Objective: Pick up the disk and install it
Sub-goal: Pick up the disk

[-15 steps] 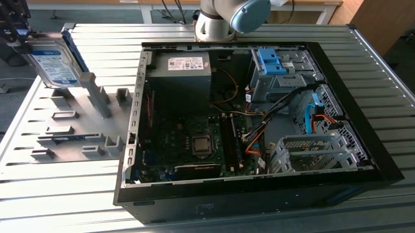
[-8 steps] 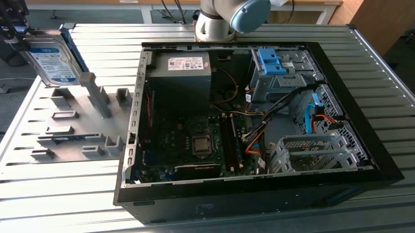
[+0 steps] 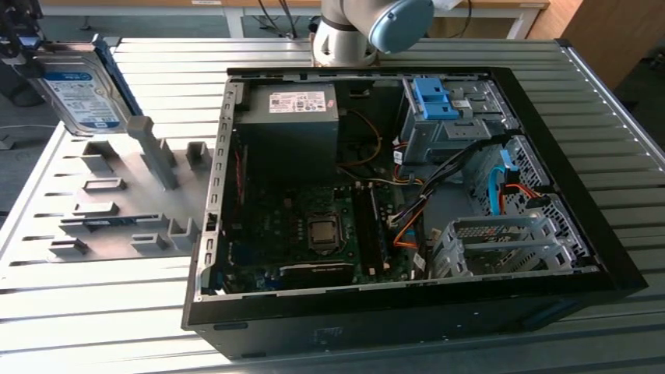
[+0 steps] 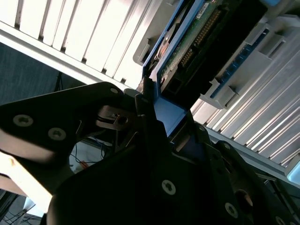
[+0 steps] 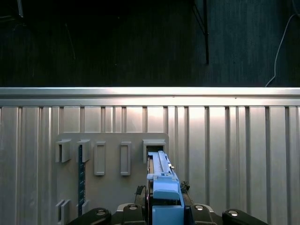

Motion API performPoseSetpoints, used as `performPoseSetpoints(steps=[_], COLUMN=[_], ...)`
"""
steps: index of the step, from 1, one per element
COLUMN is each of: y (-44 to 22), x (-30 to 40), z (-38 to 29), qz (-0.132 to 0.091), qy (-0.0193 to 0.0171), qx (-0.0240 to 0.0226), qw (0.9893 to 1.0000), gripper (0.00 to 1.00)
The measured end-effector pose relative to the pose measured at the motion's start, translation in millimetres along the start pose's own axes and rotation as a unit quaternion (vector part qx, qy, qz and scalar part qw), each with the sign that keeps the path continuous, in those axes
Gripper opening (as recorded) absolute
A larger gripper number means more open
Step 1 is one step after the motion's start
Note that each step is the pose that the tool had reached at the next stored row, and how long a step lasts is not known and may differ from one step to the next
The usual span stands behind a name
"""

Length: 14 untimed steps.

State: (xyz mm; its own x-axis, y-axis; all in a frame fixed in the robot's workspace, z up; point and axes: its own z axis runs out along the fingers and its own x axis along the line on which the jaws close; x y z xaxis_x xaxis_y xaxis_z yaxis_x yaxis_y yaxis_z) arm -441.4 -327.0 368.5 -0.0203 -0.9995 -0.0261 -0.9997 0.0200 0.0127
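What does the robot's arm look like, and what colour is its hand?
In the exterior view the arm is a fat, round, silvery-grey tube with a smooth light blue cap on its joint. In the second wrist view the hand is black, built from flat, angular plates dotted with small round silver screws.

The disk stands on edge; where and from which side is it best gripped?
Probably grip the disk at its upper blue-railed end, across the two flat faces, coming from above: it stands on edge, so that thin end is free. The tool holds it so.
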Motion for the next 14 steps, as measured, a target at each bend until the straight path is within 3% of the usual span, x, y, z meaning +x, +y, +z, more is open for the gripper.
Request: performPoseSetpoints(steps=[14], y=[0.1], x=[-0.2], z=[-9.2], qz=[0.000], qy=[0.0000], qx=[0.0000], qw=[1.0000], gripper=[0.36])
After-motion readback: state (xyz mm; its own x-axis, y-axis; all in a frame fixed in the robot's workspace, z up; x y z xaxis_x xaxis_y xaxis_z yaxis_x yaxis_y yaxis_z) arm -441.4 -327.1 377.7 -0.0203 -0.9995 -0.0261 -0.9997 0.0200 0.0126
